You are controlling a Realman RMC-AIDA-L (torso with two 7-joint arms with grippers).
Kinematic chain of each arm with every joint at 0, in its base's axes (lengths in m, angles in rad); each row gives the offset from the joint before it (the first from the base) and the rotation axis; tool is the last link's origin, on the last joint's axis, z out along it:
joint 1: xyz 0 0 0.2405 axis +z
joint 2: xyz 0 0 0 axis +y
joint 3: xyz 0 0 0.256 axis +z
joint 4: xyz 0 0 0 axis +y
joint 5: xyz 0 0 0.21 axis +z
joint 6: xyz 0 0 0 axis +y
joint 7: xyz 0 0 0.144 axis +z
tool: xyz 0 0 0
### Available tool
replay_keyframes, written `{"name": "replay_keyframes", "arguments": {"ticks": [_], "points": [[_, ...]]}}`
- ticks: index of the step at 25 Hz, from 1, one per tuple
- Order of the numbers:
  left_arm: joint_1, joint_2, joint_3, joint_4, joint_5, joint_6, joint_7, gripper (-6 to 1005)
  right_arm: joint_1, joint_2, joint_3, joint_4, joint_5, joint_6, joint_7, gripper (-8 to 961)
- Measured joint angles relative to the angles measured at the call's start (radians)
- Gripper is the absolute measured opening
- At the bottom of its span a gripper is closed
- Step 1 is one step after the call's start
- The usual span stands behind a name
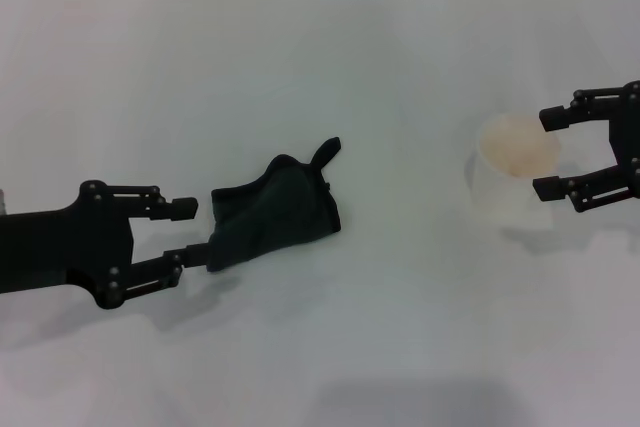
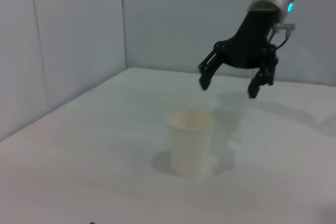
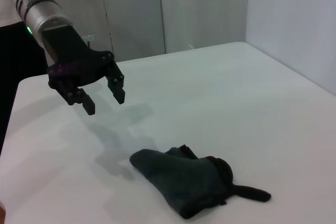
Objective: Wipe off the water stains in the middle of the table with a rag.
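The rag [image 1: 275, 212] is a dark green-black crumpled cloth lying left of the middle of the white table [image 1: 330, 67], its pointed tail toward the far side. In the head view my left gripper [image 1: 197, 232] is open just left of the rag. The right wrist view shows the left gripper [image 3: 105, 103] raised above the table, apart from the rag [image 3: 191, 179]. My right gripper [image 1: 548, 152] is open at the right, beside a white translucent cup [image 1: 515, 172]. I see no water stains on the table.
The cup [image 2: 191, 142] stands upright with an orange tint inside, and the right gripper [image 2: 228, 88] hovers just beyond it. Pale walls close the table's far edge.
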Motion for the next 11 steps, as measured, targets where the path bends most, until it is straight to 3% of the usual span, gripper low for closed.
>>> {"name": "replay_keyframes", "arguments": {"ticks": [6,11], "points": [[-0.007,0.000,-0.019,-0.006,-0.008,0.033,0.008,460,0.001,0.009,-0.005,0.005,-0.010,0.011,0.002,869],[0.000,0.015,-0.063,-0.015,-0.023,0.084,0.009,460,0.012,0.016,-0.007,0.006,-0.011,0.021,0.003,869]]}}
